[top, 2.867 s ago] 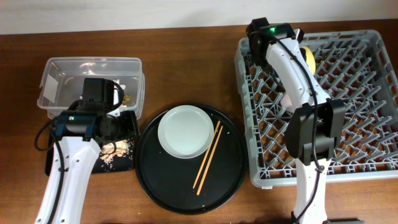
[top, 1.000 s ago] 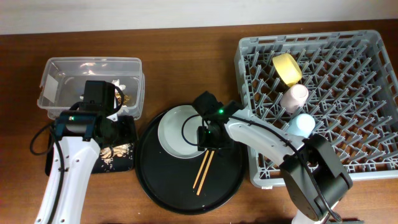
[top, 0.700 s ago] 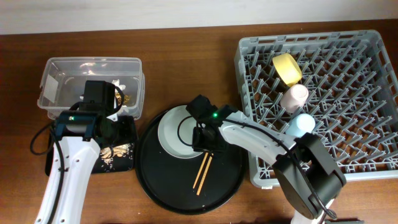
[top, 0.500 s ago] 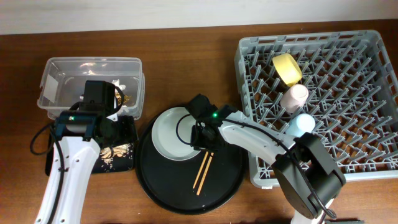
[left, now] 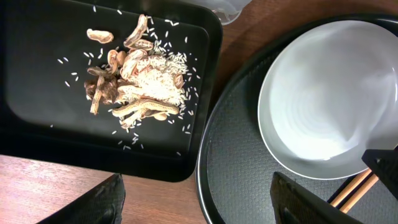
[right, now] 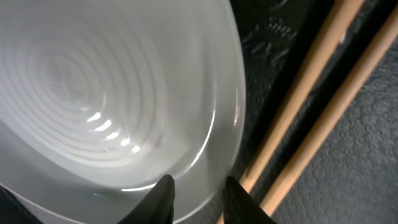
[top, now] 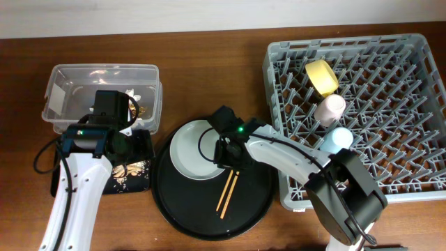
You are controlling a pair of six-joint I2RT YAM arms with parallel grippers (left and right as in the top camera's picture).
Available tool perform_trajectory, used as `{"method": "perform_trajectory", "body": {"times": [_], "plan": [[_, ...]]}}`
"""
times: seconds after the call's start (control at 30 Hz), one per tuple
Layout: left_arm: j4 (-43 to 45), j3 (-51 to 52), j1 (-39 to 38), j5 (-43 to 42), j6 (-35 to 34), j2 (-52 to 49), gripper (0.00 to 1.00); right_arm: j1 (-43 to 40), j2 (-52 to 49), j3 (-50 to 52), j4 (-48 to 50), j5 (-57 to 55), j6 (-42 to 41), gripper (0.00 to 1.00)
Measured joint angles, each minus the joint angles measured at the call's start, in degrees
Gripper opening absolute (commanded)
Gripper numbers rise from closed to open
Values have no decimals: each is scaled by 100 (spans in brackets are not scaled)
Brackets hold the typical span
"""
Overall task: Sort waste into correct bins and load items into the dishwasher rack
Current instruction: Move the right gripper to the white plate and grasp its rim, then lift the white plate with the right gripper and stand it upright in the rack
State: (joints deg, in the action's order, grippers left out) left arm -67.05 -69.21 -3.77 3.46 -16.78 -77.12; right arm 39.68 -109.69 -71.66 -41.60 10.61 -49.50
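Note:
The pale grey-green bowl [top: 195, 148] sits on the round black tray [top: 181, 206] with the wooden chopsticks [top: 228, 189] lying beside it. My right gripper [top: 224, 155] is partly open around the bowl's right rim, one finger inside and one outside, as the right wrist view shows [right: 196, 193]. The bowl [right: 112, 93] and chopsticks [right: 317, 106] fill that view. My left gripper [left: 196, 199] is open and empty above the corner of the shallow black tray [left: 37, 93], which holds food scraps [left: 134, 87]. The yellow bowl [top: 321, 77], pink cup [top: 329, 109] and blue cup [top: 337, 139] lie in the grey rack [top: 390, 160].
The clear tub [top: 70, 90] stands at the back left, with a gold wrapper bit [top: 141, 109] partly hidden by my left arm. The rack's left wall is close to the right of the round tray. Bare wood table lies in front.
My right arm has come from the rack's far left corner down to the bowl but has not yet closed on its rim. The bowl has shifted slightly left. The left arm has barely moved.

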Motion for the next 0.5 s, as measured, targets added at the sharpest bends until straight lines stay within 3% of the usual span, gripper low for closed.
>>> {"method": "perform_trajectory", "body": {"times": [0.1, 0.27, 0.5], "plan": [[0, 0, 0, 0, 0, 0, 74, 68, -120, 13, 28, -4, -4, 27], [2, 0, 0, 0, 0, 0, 75, 81, -223, 35, 131, -68, -24, 4], [2, 0, 0, 0, 0, 0, 74, -310, -114, -28, -28, -59, 160, 4]]}}
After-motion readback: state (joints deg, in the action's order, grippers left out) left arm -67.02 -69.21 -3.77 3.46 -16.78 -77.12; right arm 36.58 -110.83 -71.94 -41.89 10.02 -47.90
